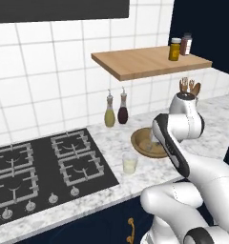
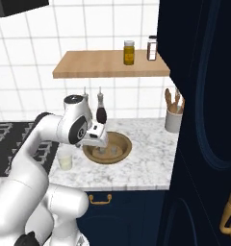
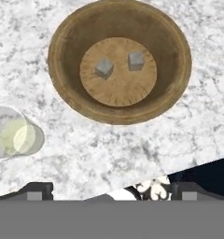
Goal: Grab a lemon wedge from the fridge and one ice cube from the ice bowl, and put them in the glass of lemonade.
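The ice bowl (image 3: pixel 62 56), upper centre of the hand view, looks like matt brown wood, grain lines radiating across its flat floor. Two ice cubes (image 3: pixel 104 67) inside appear greyish and translucent. The counter (image 3: pixel 179 140) around it is smooth white marble with grey veining. At left, the glass of lemonade (image 3: pixel 16 137) is clear and smooth. In the left base view, the shelf (image 1: pixel 145 62) is pale matt wood, and the hob (image 1: pixel 40 171) is matt black.

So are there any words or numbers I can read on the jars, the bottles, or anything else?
None can be read.
The two jars on the wooden shelf: labels too blurred to read.
The two oil bottles by the wall: no readable label.
The stove knobs: no readable marks.
The ice bowl and the glass of lemonade: plain.
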